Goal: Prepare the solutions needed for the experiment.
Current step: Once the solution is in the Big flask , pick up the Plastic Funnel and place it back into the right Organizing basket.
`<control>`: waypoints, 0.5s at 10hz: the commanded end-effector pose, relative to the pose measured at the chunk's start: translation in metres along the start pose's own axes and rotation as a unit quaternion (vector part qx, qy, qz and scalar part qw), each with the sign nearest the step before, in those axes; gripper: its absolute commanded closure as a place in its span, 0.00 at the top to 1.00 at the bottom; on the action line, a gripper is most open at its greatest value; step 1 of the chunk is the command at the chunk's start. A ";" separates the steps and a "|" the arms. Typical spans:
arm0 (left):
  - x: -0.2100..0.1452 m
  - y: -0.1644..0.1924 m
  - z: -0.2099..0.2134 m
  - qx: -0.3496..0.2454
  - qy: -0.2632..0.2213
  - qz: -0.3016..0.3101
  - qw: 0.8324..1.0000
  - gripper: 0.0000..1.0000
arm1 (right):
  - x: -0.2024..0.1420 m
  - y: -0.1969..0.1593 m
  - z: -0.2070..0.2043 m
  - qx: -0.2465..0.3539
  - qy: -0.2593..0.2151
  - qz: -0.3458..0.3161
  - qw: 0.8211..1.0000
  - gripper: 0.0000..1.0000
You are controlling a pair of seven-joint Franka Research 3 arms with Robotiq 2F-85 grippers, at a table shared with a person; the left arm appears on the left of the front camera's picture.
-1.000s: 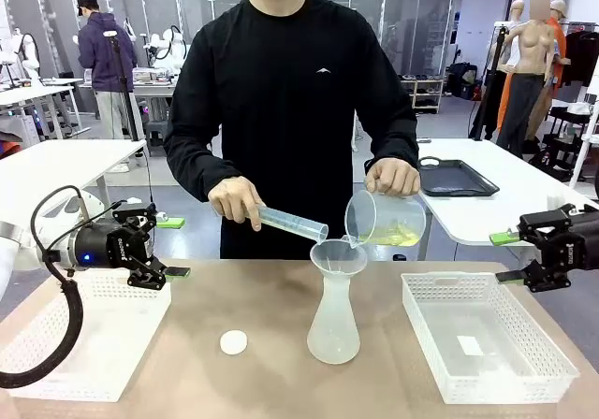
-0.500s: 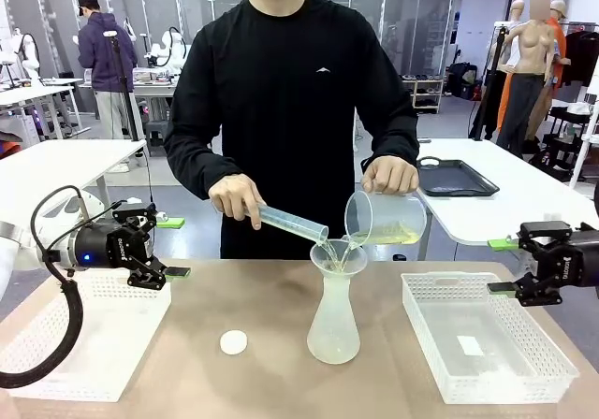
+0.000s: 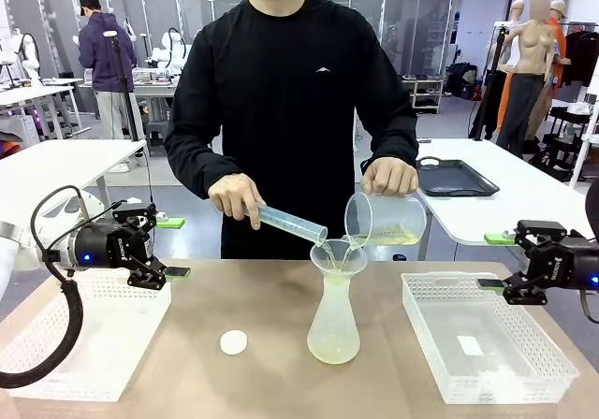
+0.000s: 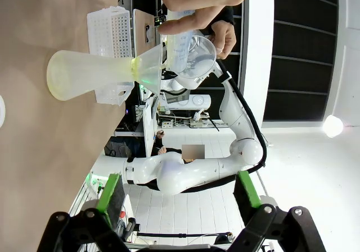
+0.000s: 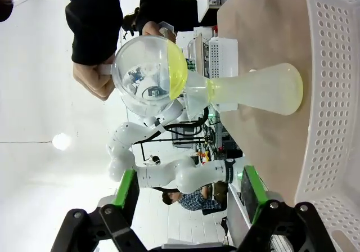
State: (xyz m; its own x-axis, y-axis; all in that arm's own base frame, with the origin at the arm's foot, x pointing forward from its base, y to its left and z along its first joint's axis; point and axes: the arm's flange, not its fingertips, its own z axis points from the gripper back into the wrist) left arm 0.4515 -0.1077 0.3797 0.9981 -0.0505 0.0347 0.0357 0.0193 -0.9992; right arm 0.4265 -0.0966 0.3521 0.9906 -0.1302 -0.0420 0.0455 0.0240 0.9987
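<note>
Both pincers are empty with jaws wide apart: the left gripper [image 3: 174, 247] hangs above the far edge of a white basket [image 3: 84, 344], the right gripper [image 3: 493, 262] above another basket [image 3: 487, 339]. Between them, well apart from both, a person tips a beaker [image 3: 384, 215] and a cylinder [image 3: 292, 223] into the funnel [image 3: 338, 256] on a flask [image 3: 333, 311]. The yellow-green solutions [image 3: 388, 238] lie in the beaker and shallow in the flask bottom.

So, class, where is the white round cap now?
In the front view, the white round cap lies on the table, between the left basket and the flask.
</note>
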 end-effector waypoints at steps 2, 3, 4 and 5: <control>0.000 -0.002 0.000 -0.003 0.002 0.003 1.000 1.00 | 0.000 0.000 0.000 0.000 0.000 0.000 1.000 0.92; 0.000 -0.002 0.000 -0.003 0.002 0.003 1.000 1.00 | 0.000 0.000 0.000 0.000 0.000 0.000 1.000 0.92; 0.000 -0.002 0.000 -0.003 0.002 0.003 1.000 1.00 | 0.000 0.000 0.000 0.000 0.000 0.000 1.000 0.92; 0.000 -0.002 0.000 -0.003 0.002 0.003 1.000 1.00 | 0.000 0.000 0.000 0.000 0.000 0.000 1.000 0.92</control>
State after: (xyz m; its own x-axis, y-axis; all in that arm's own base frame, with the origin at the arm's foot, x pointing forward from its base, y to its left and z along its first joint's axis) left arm 0.4515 -0.1077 0.3797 0.9981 -0.0505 0.0347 0.0357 0.0193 -0.9992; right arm 0.4282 -0.0971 0.3522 0.9913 -0.1282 -0.0288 0.0322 0.0251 0.9992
